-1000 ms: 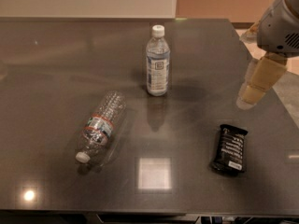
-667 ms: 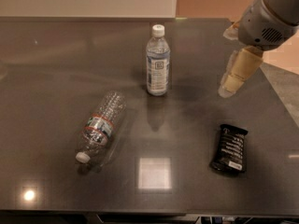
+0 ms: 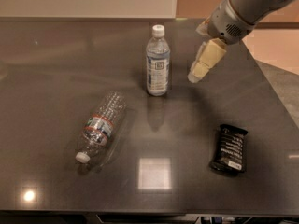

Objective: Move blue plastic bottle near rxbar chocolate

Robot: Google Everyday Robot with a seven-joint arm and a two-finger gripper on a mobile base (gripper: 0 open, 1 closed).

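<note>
The blue plastic bottle (image 3: 157, 62) stands upright at the middle back of the dark table, white cap on top, pale label with a small dark square. The rxbar chocolate (image 3: 229, 149) lies flat at the front right, black with white lettering. My gripper (image 3: 198, 69) hangs from the arm at the upper right, just right of the bottle and a short gap from it, above the table and well behind the bar.
A ribbed clear bottle with a red-and-blue label (image 3: 100, 126) lies on its side at the front left, cap toward the front. The dark table (image 3: 56, 69) ends in a slanted right edge near the arm. A bright light reflection (image 3: 154, 173) shows at the front.
My gripper and arm have moved left across the table, from near the right edge to just beside the upright bottle. The bottles and the bar have not moved.
</note>
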